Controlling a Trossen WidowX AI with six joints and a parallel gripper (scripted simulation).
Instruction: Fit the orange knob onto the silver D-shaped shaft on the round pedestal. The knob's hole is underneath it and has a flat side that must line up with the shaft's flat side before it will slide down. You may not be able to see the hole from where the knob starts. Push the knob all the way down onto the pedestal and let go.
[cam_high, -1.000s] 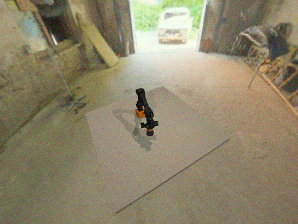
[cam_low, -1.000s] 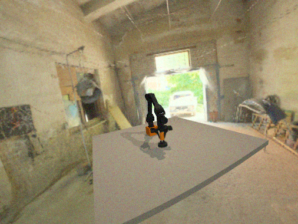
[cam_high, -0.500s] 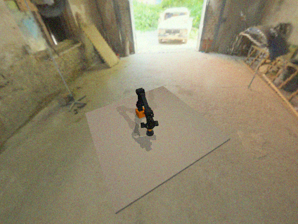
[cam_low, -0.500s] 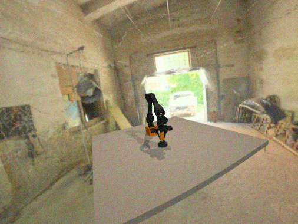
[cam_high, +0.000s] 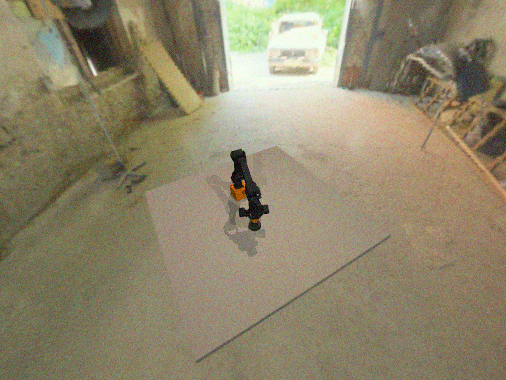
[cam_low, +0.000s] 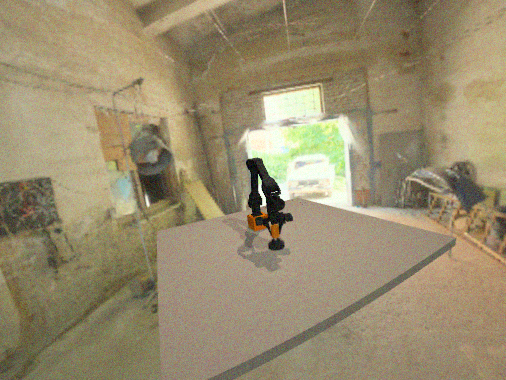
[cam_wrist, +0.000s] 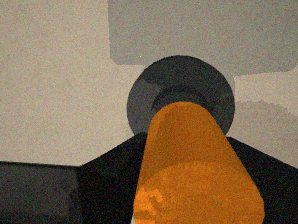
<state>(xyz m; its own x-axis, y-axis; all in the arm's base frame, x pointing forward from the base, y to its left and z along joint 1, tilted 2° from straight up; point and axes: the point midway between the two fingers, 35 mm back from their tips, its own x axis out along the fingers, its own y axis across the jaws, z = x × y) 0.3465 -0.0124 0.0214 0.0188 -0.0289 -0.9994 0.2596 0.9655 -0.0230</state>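
1. The orange knob (cam_high: 255, 220) (cam_low: 275, 230) (cam_wrist: 200, 150) is upright above the round pedestal (cam_high: 254, 228) (cam_low: 276, 245) (cam_wrist: 180, 70), with its lower end at or just above the pedestal's middle. Whether it touches is not clear, and the silver shaft cannot be seen.
2. The gripper (cam_high: 254, 219) (cam_low: 275, 228) (cam_wrist: 183, 142) is closed on the knob, one finger on either side.
3. On the worktop (cam_high: 300, 250) (cam_low: 300, 290) (cam_wrist: 50, 100), the pedestal stands well in from the dark front edge, nearer the far and left corners than the near and right ones.
4. The knob looks smooth, stiff and probably light. It should not squash, so a firm squeeze seems safe; the likelier trouble is slipping or twisting between the fingers when it meets the shaft.
5. The best hold is across opposite sides, level and centred, high enough that the fingers clear the pedestal's face.
6. The hole and its flat side are hidden underneath, so turning will probably have to be judged by feel: light downward pressure, small twists, then a straight push once it drops. Pressing hard while misaligned could tilt the knob or jam it.
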